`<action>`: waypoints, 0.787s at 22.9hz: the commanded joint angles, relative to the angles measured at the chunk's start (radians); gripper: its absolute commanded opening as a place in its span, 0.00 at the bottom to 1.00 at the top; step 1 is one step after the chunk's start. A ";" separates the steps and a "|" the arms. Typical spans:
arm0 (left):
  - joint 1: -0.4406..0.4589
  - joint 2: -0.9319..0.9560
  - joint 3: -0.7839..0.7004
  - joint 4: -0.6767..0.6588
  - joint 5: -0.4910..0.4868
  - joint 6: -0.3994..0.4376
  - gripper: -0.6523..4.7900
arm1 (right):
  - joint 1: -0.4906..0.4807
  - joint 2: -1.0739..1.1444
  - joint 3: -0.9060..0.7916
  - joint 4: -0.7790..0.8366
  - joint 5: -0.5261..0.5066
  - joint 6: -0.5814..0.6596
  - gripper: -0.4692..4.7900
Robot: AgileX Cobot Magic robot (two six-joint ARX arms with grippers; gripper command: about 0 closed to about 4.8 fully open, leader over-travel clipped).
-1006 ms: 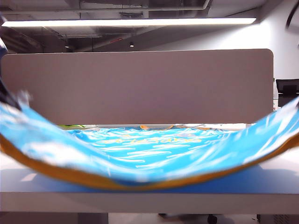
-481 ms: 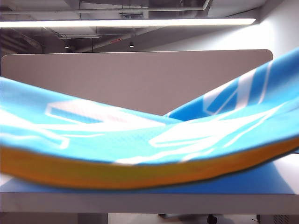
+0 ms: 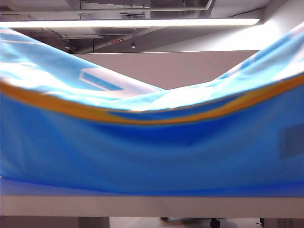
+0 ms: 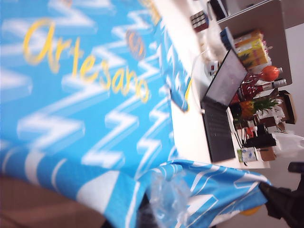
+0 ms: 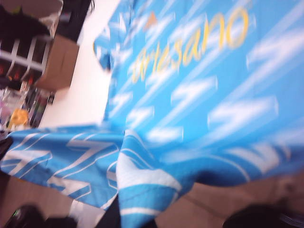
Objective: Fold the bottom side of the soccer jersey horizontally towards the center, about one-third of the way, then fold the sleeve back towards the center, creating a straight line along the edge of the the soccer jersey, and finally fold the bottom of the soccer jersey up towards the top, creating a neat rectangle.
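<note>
A: The soccer jersey (image 3: 152,152) hangs lifted above the white table (image 3: 152,205), its lower part draped to the tabletop, the yellow-trimmed hem sagging in the middle and rising to both sides.

B: The grippers?

A: Neither shows in the exterior view. In the wrist views the left gripper (image 4: 164,209) and right gripper (image 5: 126,211) are each clamped shut on a bunched edge of the jersey, the zigzag face with yellow lettering spread beyond.

B: Around the jersey?

A: Behind it a grey partition (image 3: 190,69), above that a ceiling light strip (image 3: 133,22). Beside the jersey, a laptop (image 4: 221,111) and a cluttered shelf (image 4: 259,95).
</note>
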 commanded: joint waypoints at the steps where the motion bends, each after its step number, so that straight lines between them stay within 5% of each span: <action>1: 0.003 0.247 0.005 0.306 -0.007 0.055 0.11 | -0.002 0.211 0.004 0.262 0.016 -0.063 0.08; 5: 0.018 0.625 0.034 0.610 -0.047 0.072 0.11 | -0.026 0.586 0.026 0.588 0.013 -0.068 0.08; 14: 0.112 1.134 0.233 0.884 -0.085 0.104 0.12 | -0.051 1.046 0.222 0.791 0.011 -0.116 0.09; 15: 0.117 1.173 0.254 0.904 -0.077 0.111 0.17 | -0.054 1.080 0.243 0.803 0.012 -0.140 0.19; 18: 0.136 1.278 0.322 0.917 -0.055 0.131 0.57 | -0.073 1.164 0.303 0.817 0.015 -0.163 0.48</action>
